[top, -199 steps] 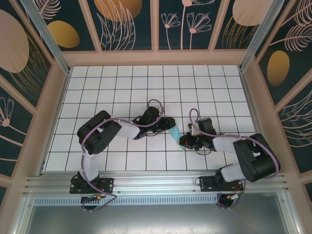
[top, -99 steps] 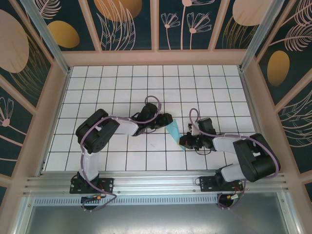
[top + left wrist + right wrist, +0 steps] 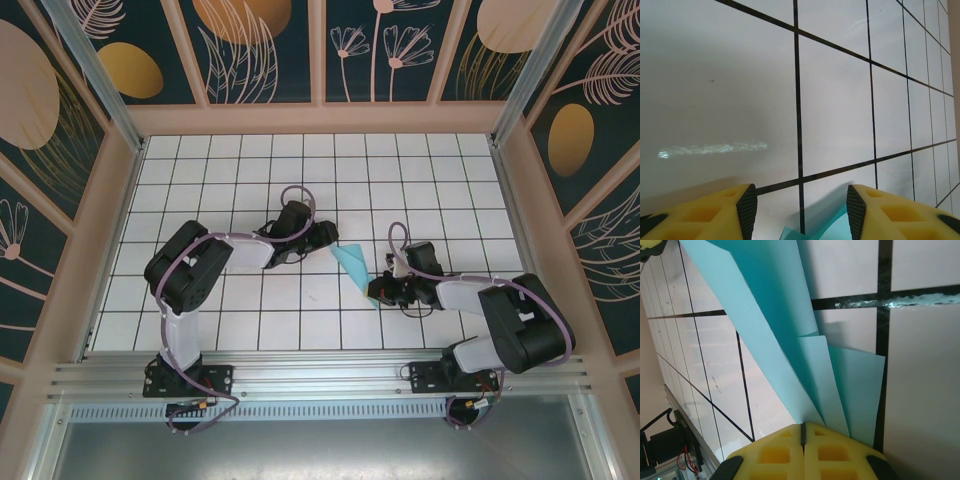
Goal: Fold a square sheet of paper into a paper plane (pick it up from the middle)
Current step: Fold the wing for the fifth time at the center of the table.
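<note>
Paper (image 3: pixel 352 265), folded into a narrow creased blue shape, lies on the white tiled surface (image 3: pixel 250 180) between the arms, its long axis running from the right jaws, closed on its near end, up and left toward the left jaws. Those stand open, the free far tip just at their mouth, so the left arm is nearer that end.

Both my arms look the same: left arm (image 3: pixel 190 285) and right arm (image 3: pixel 505 325) have chunky black joint housings and pale grey links. A thin lilac cable (image 3: pixel 300 192) loops along each. Black base plates (image 3: pixel 185 378). Left fingers (image 3: pixel 695 212) and right fingers (image 3: pixel 772 456) are yellow with moulded pockets and black pads.
</note>
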You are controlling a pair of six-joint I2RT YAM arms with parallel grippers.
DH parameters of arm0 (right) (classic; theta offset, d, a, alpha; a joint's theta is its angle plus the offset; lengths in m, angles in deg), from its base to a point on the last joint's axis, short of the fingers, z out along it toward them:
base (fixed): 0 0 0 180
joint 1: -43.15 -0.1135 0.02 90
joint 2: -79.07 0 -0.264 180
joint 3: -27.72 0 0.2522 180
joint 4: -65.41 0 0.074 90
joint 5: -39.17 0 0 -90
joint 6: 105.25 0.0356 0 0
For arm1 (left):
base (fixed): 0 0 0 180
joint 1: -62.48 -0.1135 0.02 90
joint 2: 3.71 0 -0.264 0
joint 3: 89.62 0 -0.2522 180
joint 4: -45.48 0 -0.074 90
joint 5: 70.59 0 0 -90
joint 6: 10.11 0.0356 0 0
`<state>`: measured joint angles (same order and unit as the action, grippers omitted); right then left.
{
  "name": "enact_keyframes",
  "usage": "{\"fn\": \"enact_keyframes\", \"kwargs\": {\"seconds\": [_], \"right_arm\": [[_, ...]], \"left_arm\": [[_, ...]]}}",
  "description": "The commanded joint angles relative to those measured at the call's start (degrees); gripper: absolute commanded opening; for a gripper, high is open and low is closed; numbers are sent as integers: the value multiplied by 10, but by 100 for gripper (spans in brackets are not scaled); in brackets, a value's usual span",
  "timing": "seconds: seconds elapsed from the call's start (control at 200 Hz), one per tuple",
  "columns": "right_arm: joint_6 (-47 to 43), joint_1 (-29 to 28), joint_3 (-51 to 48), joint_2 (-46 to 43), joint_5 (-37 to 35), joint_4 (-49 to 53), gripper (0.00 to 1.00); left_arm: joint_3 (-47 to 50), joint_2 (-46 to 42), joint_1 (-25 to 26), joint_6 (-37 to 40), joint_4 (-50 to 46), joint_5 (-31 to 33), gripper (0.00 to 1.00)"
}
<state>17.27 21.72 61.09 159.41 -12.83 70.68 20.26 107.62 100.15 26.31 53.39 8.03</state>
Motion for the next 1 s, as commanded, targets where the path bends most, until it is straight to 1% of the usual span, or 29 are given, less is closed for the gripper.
{"fn": "enact_keyframes", "kwargs": {"seconds": [0.0, 0.065, 0.17, 0.23, 0.305, 0.4, 0.525, 0.906, 0.996], "right_arm": [[-18, 0, -16, 15, -64, 98, 0], [-18, 0, -15, 16, -64, 98, 0], [-20, 0, -12, 17, -63, 96, 0], [-22, 0, -12, 18, -64, 98, 0], [-24, 0, -10, 21, -63, 97, 0], [-24, -1, -9, 21, -63, 95, 0], [-24, 0, -8, 25, -62, 91, 0], [-29, -1, -10, 39, -61, 88, 0], [-29, 0, -11, 39, -61, 89, 0]], "left_arm": [[21, -47, 3, -2, 13, -15, 52], [37, -58, 15, -13, 44, -41, 49], [39, -51, 51, -29, 82, -88, 44], [37, -42, 75, -43, 98, -105, 39], [35, -28, 103, -69, 117, -118, 37], [38, -11, 130, -98, 121, -109, 36], [45, 5, 147, -119, 117, -87, 36], [56, 42, 151, -104, 124, -64, 37], [55, 46, 151, -93, 112, -44, 38]]}}
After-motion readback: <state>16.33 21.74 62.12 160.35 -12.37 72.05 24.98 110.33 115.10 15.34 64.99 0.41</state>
